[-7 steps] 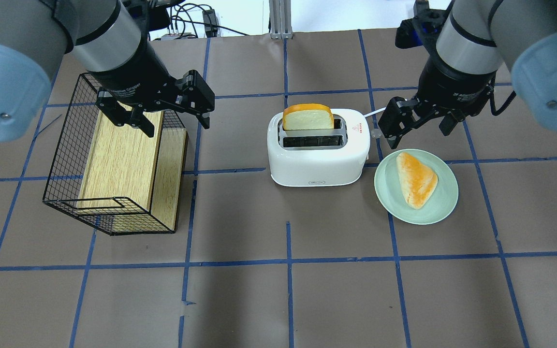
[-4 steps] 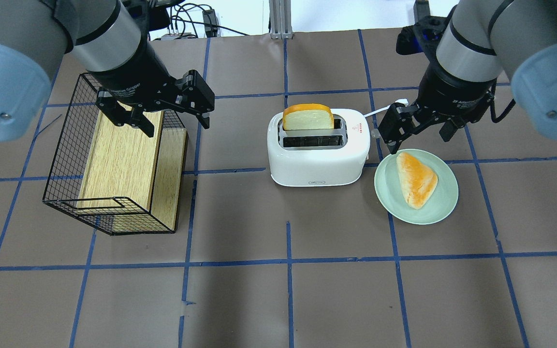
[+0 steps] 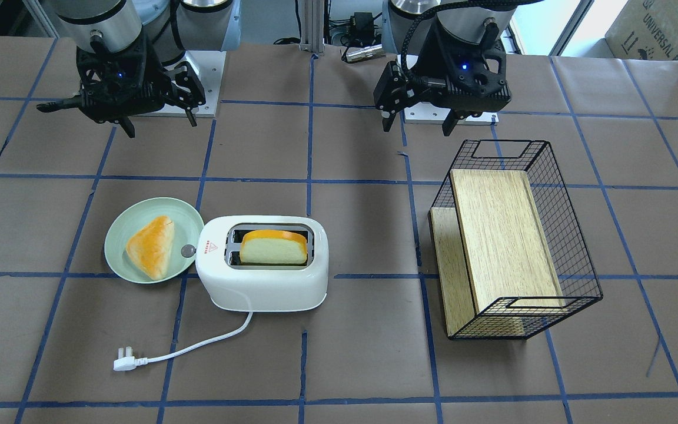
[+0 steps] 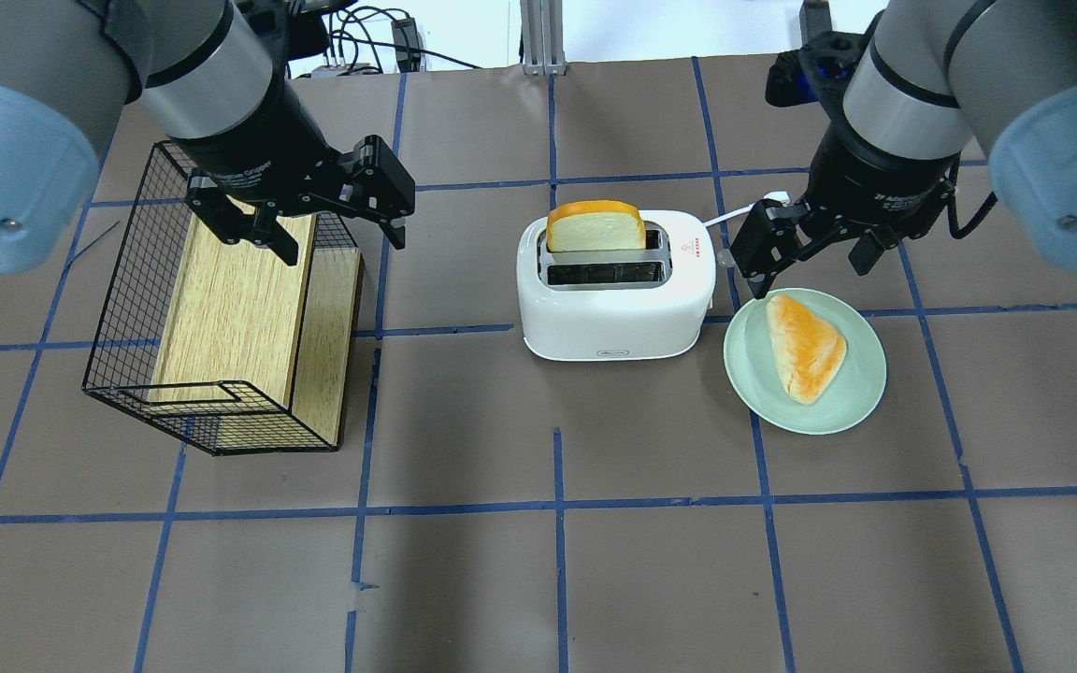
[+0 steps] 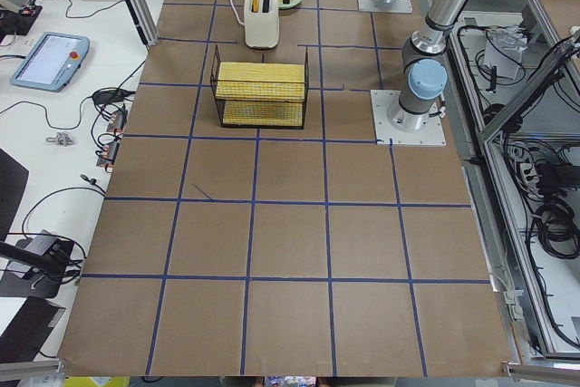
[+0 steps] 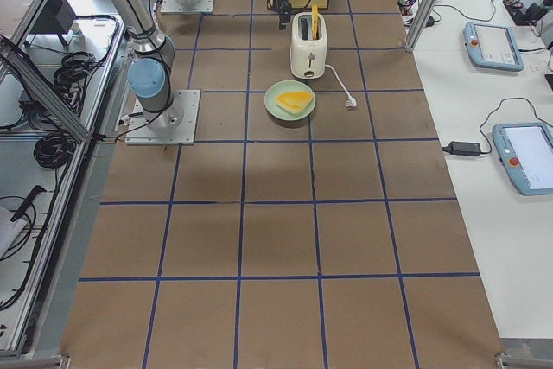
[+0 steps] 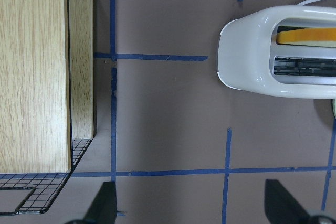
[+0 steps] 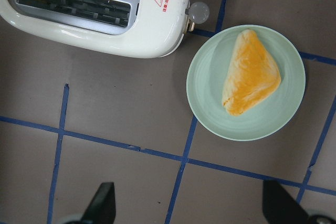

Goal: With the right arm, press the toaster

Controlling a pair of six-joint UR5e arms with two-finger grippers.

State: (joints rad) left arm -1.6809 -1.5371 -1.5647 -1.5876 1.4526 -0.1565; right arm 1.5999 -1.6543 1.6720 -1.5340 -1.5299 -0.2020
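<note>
The white two-slot toaster [image 4: 613,304] stands mid-table with a bread slice [image 4: 595,227] upright in its far slot. It also shows in the front view [image 3: 262,282] and the right wrist view [image 8: 157,30]. Its grey knob [image 8: 199,10] sticks out of the end that faces the plate. My right gripper [image 4: 814,264] is open and empty. It hovers high above the table on the near side of the plate and toaster, touching nothing. My left gripper [image 4: 345,245] is open and empty high up, to the right of the basket's near end.
A pale green plate [image 4: 852,402] with a triangular bread piece [image 4: 805,346] lies right of the toaster, close to the knob. A black wire basket [image 4: 127,280] holding a wooden board stands at the left. The toaster's cord and plug [image 3: 124,359] trail on the far side.
My right gripper has shifted slightly, its near finger now a little closer to the plate's rim, then held still. The left arm and the toaster have not moved.
</note>
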